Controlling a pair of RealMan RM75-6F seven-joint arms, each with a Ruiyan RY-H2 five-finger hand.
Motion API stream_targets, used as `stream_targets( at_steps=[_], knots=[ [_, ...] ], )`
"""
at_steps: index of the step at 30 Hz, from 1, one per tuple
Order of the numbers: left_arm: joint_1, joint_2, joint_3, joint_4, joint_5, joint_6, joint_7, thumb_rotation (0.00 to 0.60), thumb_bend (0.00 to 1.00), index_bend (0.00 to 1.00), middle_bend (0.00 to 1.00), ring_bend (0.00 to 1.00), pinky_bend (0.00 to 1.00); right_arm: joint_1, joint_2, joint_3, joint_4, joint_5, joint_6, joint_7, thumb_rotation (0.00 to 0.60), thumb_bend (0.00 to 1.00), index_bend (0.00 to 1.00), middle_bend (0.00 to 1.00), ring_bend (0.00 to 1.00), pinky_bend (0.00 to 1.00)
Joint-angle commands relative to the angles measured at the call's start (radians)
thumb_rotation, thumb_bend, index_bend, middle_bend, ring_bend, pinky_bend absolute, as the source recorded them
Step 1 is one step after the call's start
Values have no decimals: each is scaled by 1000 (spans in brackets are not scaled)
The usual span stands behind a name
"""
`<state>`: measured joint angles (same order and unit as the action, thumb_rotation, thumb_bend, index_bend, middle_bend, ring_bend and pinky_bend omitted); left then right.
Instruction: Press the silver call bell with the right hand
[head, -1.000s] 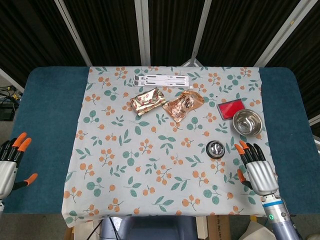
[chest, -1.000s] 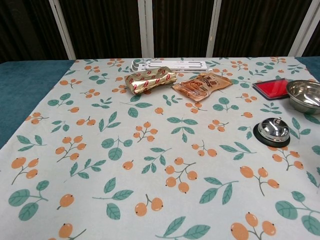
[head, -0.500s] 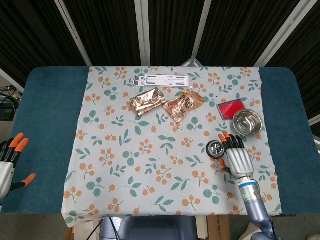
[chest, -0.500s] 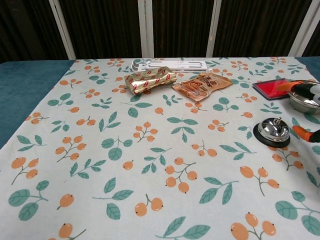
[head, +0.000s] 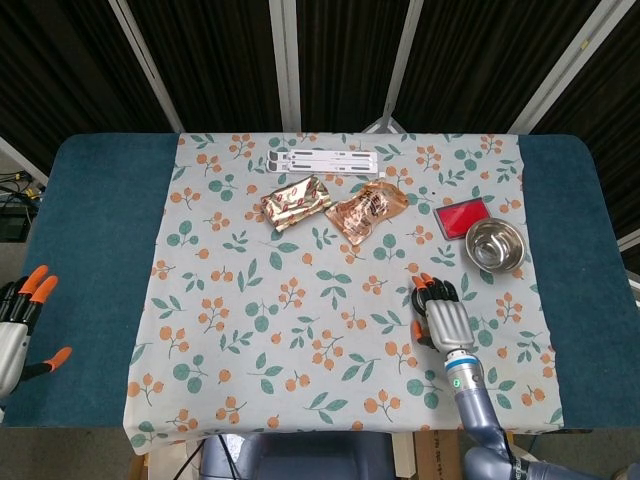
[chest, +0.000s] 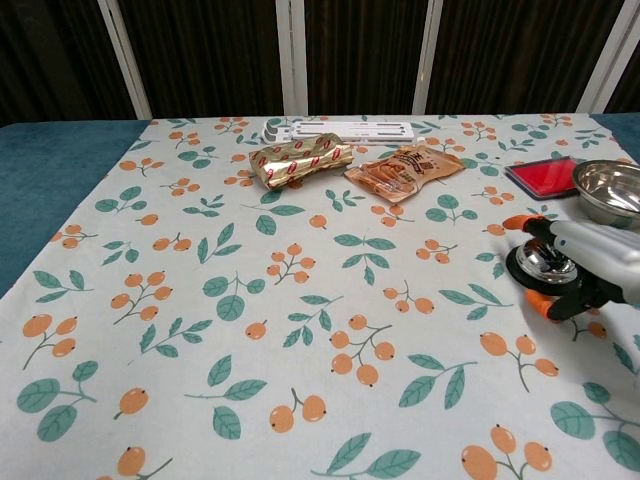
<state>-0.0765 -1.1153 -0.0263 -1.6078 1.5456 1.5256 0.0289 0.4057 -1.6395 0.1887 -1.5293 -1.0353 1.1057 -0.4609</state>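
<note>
The silver call bell (chest: 541, 262), a shiny dome on a black round base, stands at the right of the floral cloth. My right hand (head: 439, 308) is curved right over it, fingers bent down and thumb apart, holding nothing. In the head view the hand hides the bell almost wholly. In the chest view the right hand (chest: 584, 258) reaches in from the right, its orange fingertips (chest: 518, 222) past the dome's far side and the thumb at its near side. Whether the palm touches the bell's button is not clear. My left hand (head: 20, 322) hangs off the table's left edge, fingers spread.
A steel bowl (head: 494, 244) and a red pad (head: 463, 217) sit just behind the bell. Farther back lie a gold packet (head: 291, 201), an orange snack packet (head: 367, 209) and a white strip (head: 322, 160). A blue table (head: 95, 230) borders the cloth.
My right hand has moved left and forward from the table's right front until it covers the bell. The left hand has barely shifted.
</note>
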Motion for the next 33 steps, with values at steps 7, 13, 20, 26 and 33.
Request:
stream_targets(
  at_steps=[7,13,20,26,33],
  knots=[
    [0,-1,-1,0,-2,1,3,600,72,0,0,0,0,9,-10,-13,-30,110,-62,6,600,529,0,0,0,0],
    [0,-3,-2,1,2,5,3,600,72,0,0,0,0,24,9,17,-73,50,-12,19,600,532,0,0,0,0],
    [-1,-4,-4,0,2,4,7,600,72,0,0,0,0,32,114,80,-214,-13,61,18,600,539,0,0,0,0],
    [2,-6,0,7,7,8,7,600,72,0,0,0,0,-2,231,61,-309,-73,107,13,600,514,0,0,0,0],
    [4,-9,1,12,14,16,14,600,72,0,0,0,0,-93,396,-42,-335,-234,190,37,600,489,0,0,0,0]
  ],
)
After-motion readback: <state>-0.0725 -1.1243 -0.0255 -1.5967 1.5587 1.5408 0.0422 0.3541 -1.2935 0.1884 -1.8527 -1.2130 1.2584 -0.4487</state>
